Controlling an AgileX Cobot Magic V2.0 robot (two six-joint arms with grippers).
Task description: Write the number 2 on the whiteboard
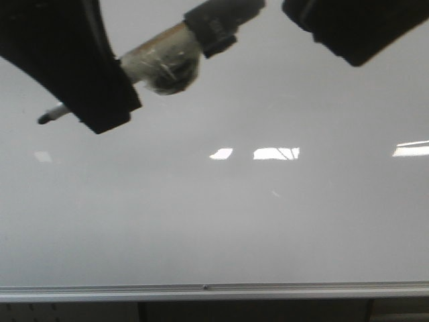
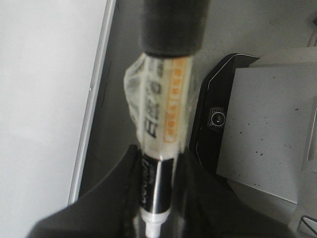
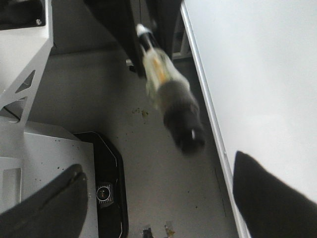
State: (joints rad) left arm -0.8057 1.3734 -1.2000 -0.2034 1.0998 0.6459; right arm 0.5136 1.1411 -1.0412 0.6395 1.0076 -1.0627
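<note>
No digit is showing anywhere on the whiteboard [image 1: 214, 228] in the front view; its visible surface is carrying only bright rectangular reflections, so the number 2 cannot be found. Both arms are being cut off by the upper border of that view, and the right end effector [image 1: 355, 30] is appearing only as a dark, partly cropped shape, close to the marker's rear end. In the right wrist view its two fingers [image 3: 49, 206] are standing wide apart with nothing between them.

The left end effector [image 1: 100, 94] is clamping the one marker, whose dark tip is poking out beyond the fingers while its capped rear end is sticking up behind. The left wrist view is showing the fingers [image 2: 114, 198] pressed on the black barrel, with clear tape wrapped round the labelled body; the label text is too blurred to read.

The whiteboard's thin silver frame is running along the near edge in the front view. Wide bare board is lying open below the marker tip.
</note>
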